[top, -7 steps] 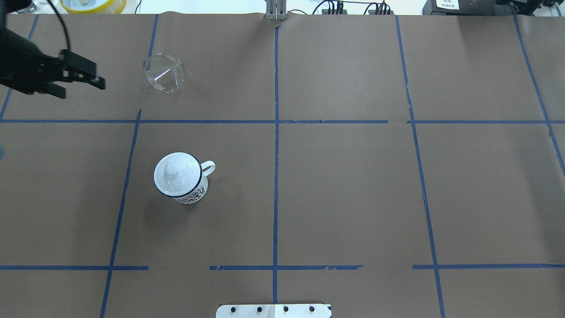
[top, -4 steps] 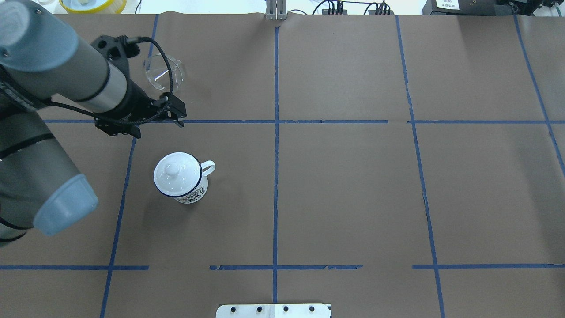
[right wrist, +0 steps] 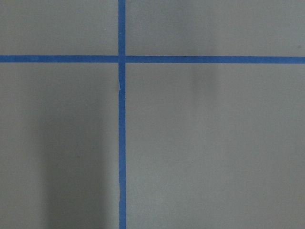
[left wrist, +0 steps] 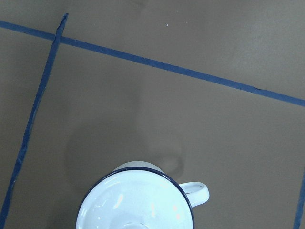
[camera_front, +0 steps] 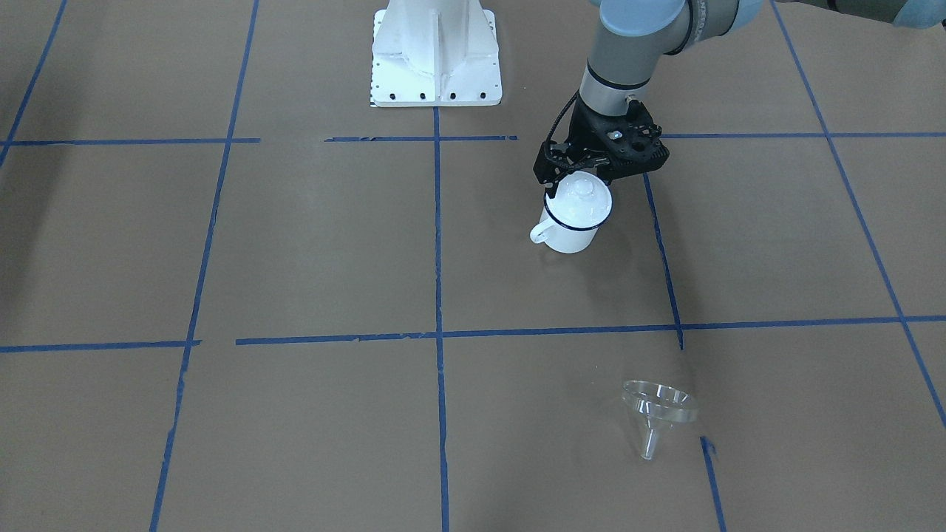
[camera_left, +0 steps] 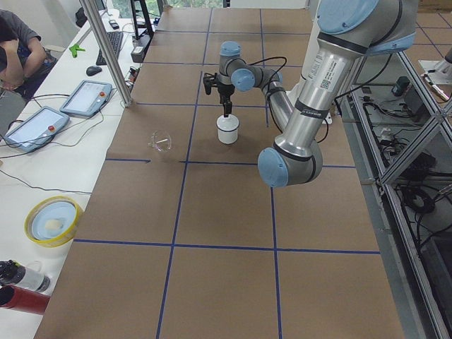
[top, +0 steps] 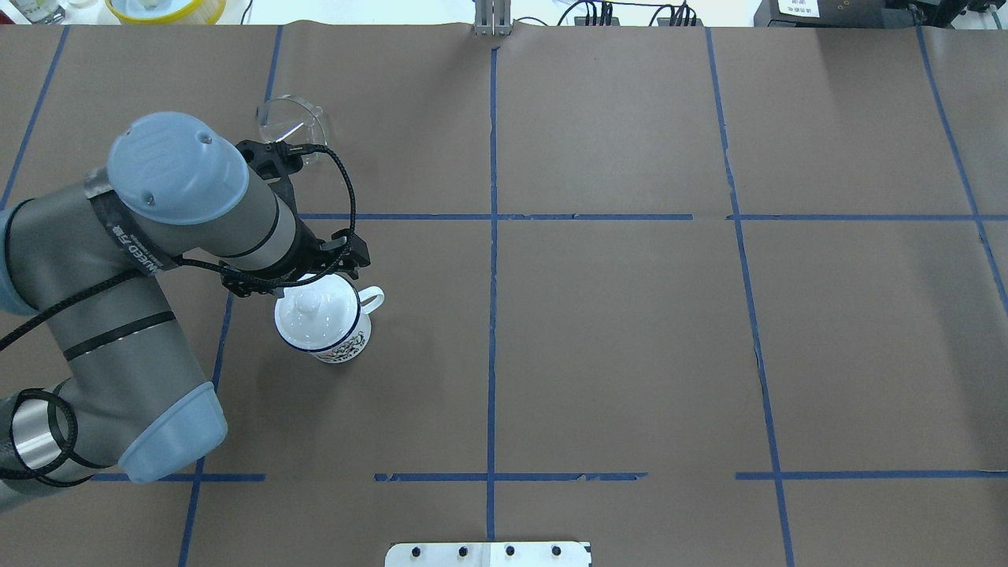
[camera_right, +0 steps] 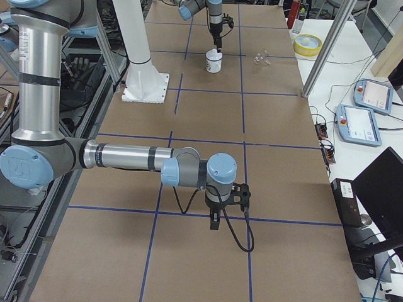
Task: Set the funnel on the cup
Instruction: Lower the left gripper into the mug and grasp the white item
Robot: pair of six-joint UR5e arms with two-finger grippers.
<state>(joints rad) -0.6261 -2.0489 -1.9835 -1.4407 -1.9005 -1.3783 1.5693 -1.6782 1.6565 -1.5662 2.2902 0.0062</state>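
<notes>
The cup point(top: 324, 321) is a white enamel mug with a dark blue rim; a white knobbed lid point(top: 309, 301) lies on it. It stands left of centre, handle to the right. It also shows in the front view point(camera_front: 575, 214) and the left wrist view point(left wrist: 138, 202). The clear funnel point(top: 293, 126) lies on its side farther back, partly behind my left wrist; it shows fully in the front view point(camera_front: 658, 410). My left gripper point(camera_front: 581, 177) hangs open and empty just over the lid. My right gripper point(camera_right: 214, 221) shows only in the exterior right view, over bare paper; it is empty, but I cannot tell whether it is open or closed.
Brown paper with blue tape lines covers the table. The robot's white base plate point(camera_front: 436, 52) sits at the near edge. A yellow bowl point(top: 165, 8) is beyond the far left corner. A side bench holds tablets point(camera_left: 85, 97), with an operator point(camera_left: 14, 49) beside it.
My left arm swung in from the far left edge, past the funnel, toward me and to the right, and now hangs over the mug. Mug and funnel have not moved.
</notes>
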